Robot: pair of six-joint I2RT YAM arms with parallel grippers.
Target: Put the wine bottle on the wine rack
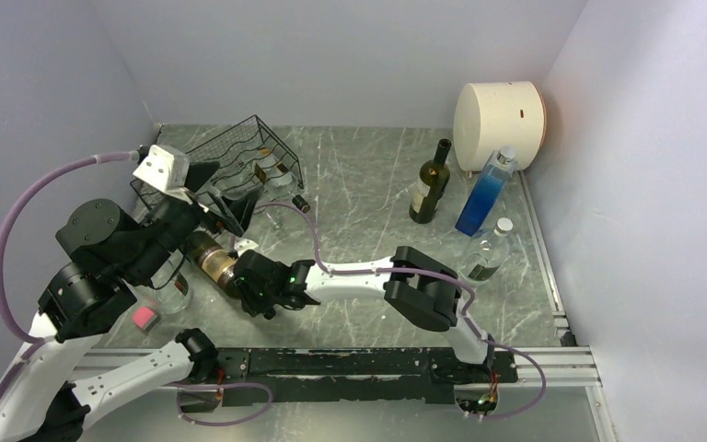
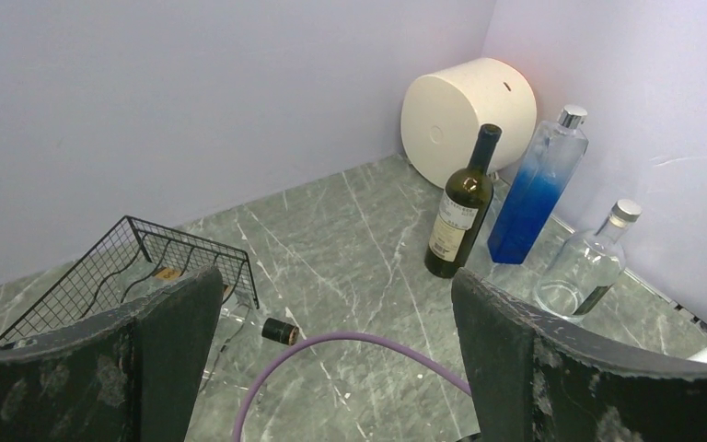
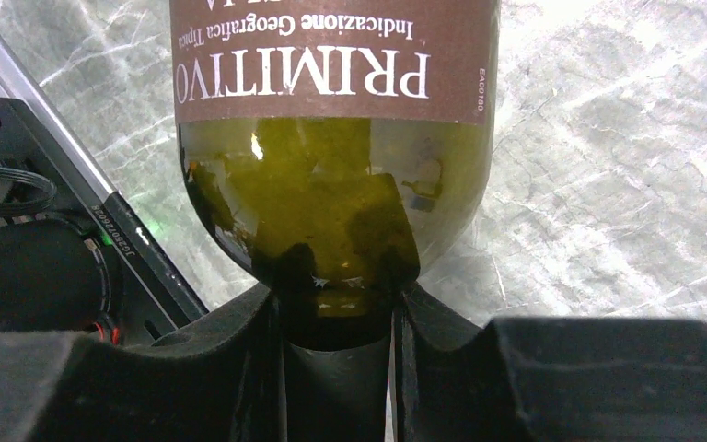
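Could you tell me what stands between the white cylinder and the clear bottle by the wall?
A blue bottle, seen in the top external view.

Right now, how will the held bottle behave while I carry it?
Smooth glass, so the bottle may swivel in the right gripper, which pinches only its neck. The wide body hangs beyond the grip, so it could droop. Round; probably rolls if dropped.

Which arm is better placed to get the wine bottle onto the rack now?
Right. The right gripper is shut on the neck of the wine bottle, near the wine rack. The left gripper is open and holds nothing.
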